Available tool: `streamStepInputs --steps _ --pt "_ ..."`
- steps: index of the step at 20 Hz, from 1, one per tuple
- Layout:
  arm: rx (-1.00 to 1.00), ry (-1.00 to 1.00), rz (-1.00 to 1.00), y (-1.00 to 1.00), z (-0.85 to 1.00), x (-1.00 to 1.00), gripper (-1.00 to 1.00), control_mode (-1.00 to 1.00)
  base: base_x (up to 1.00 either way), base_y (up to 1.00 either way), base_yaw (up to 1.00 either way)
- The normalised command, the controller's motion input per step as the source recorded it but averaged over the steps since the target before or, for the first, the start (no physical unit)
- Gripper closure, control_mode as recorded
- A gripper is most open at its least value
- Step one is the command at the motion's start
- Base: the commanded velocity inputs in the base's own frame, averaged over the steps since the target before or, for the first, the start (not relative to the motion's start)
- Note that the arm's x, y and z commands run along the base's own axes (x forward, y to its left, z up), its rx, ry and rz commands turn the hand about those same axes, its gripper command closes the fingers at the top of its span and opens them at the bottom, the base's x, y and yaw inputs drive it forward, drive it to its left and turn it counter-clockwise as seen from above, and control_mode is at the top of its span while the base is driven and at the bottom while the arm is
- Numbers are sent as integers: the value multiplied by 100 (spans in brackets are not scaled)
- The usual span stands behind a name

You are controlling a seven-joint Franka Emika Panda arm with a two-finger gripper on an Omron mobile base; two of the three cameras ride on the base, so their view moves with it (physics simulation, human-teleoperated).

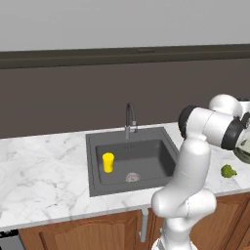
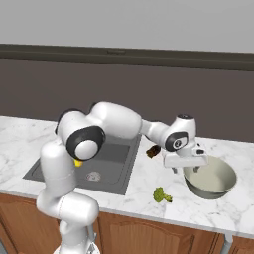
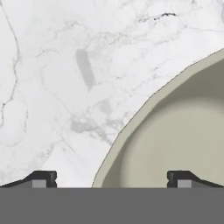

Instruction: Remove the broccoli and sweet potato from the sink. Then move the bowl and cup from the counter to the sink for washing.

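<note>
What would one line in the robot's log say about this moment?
gripper: open, straddling bowl rim | cup: in sink | broccoli, sweet potato: on counter | next: probably grasp bowl

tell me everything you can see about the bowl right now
The bowl is wide and round, grey-green outside with a pale cream inside, and looks empty. It sits upright on the counter to the right of the sink. The open end effector is at its left rim, one fingertip over the inside and the other outside. The broccoli lies apart, nearby.
</note>
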Motion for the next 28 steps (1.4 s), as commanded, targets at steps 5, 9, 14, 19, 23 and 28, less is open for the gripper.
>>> streamStepInputs --steps 5,9,14,19,23,28 --pt "0 0 0 -1 -16 2 -100 -100 0 0 0" --pt "0 0 0 0 -11 0 100 -100 0 0 0" --pt "0 -1 0 0 -6 -1 100 -100 0 0 0" --pt "0 -5 0 0 -4 -9 100 -100 0 0 0" --pt "0 -12 0 0 -2 -8 100 -100 0 0 0" --pt "-1 -17 0 5 14 -4 100 -100 0 0 0"
